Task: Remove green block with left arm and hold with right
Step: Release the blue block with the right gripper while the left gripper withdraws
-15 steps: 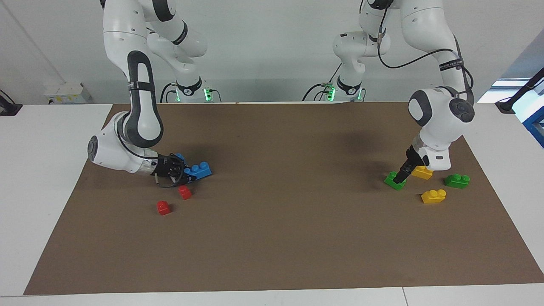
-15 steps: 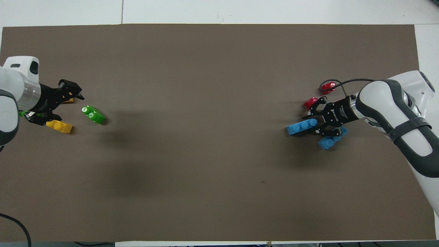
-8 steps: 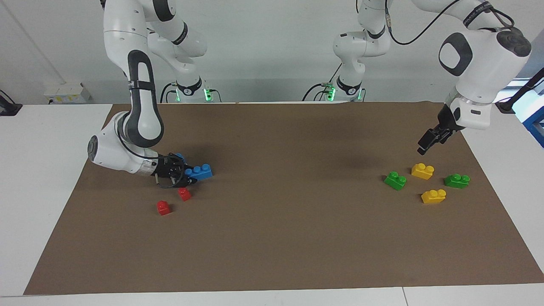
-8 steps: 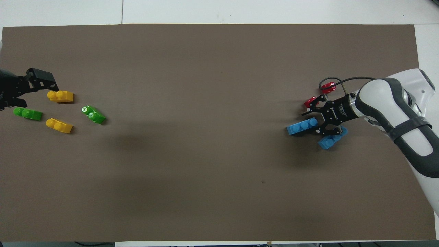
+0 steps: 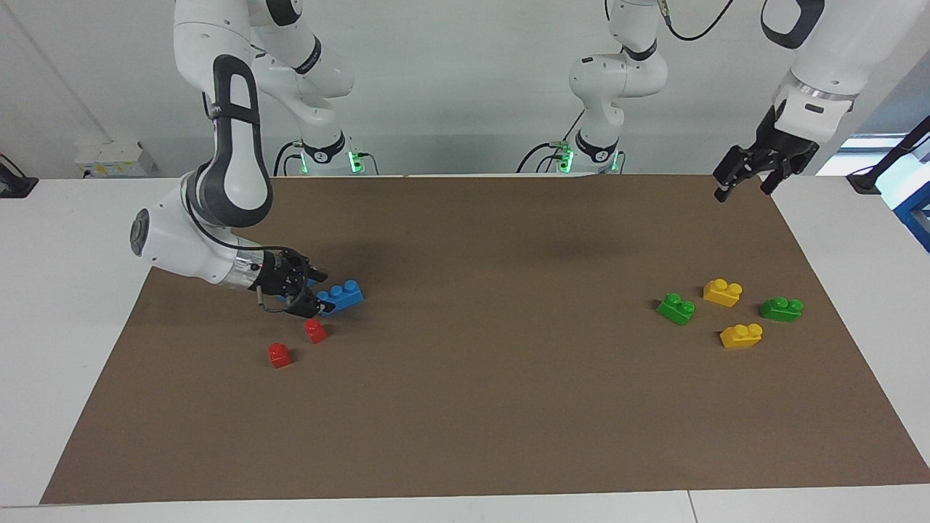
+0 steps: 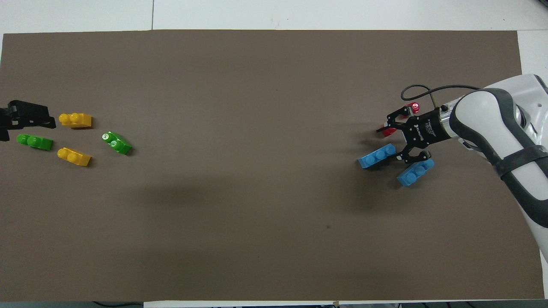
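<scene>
Your left hand [image 5: 742, 187], wide and empty, has risen off the green block [image 5: 676, 308], which lies loose on the bench [image 5: 465, 407] toward the left arm's end, while your right hand [image 5: 320, 293] opens over the blue bricks [image 5: 345, 293], so nothing is held.

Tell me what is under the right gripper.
One blue brick pokes out under the open right gripper; the other blue brick is partly covered by it.
</scene>
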Action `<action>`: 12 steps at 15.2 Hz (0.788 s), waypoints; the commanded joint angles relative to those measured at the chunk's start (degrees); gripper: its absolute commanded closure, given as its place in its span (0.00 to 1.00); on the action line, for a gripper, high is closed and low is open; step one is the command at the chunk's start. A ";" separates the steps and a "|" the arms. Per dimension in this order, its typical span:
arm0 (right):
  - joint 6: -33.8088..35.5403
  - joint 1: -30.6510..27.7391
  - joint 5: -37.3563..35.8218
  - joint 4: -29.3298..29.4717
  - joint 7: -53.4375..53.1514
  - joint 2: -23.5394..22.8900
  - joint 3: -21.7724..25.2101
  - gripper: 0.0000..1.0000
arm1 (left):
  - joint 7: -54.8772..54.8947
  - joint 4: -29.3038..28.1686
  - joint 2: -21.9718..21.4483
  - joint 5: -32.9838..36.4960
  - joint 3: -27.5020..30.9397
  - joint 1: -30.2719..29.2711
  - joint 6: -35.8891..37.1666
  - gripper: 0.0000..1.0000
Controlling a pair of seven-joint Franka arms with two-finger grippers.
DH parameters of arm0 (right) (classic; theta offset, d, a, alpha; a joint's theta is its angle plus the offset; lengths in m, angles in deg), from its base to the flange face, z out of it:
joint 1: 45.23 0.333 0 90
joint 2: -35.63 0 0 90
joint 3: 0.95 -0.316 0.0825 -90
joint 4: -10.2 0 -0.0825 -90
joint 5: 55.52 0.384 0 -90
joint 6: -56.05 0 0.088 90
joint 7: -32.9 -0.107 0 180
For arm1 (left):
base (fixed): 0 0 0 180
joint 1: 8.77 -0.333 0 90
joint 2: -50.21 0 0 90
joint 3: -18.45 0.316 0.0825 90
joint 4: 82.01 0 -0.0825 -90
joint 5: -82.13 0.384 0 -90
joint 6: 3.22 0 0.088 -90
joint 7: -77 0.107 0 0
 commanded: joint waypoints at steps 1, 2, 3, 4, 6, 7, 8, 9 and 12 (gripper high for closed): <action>2.04 0.49 -3.33 4.79 -1.20 2.98 -0.27 0.00 | 2.24 -1.31 -2.90 0.81 -0.46 0.23 3.53 0.00; 2.56 1.36 -6.23 7.77 -1.20 3.42 -0.19 0.00 | 2.24 -2.36 -3.70 0.90 -0.90 0.23 3.63 0.00; 3.00 1.46 -9.65 10.41 -1.20 3.43 -0.18 0.00 | 2.07 -3.07 -4.31 0.82 -1.08 0.31 3.11 0.00; 2.92 1.55 -13.43 12.70 -1.03 3.51 -0.18 0.00 | 1.63 -3.60 -4.32 0.90 -1.08 0.58 2.32 0.00; 3.00 2.07 -20.90 16.31 0.29 3.69 -0.27 0.00 | 0.49 -3.43 -3.45 0.81 -0.64 1.55 -1.53 0.00; 3.00 2.07 -23.98 16.59 2.12 5.00 -0.27 0.00 | 0.40 -3.08 -2.13 0.81 -0.38 1.55 -2.43 0.00; 3.00 2.07 -26.62 16.68 5.10 6.23 -0.19 0.00 | 0.49 -2.12 -0.03 0.81 -0.03 1.55 -2.09 0.00; 3.00 2.07 -28.65 16.68 7.74 7.63 -0.18 0.00 | 0.49 -0.81 0.86 0.99 -0.02 1.55 -1.47 0.00; 3.00 2.07 -34.80 16.76 14.16 10.54 -0.10 0.00 | 0.66 -0.62 0.52 1.52 -0.81 1.46 -0.24 0.00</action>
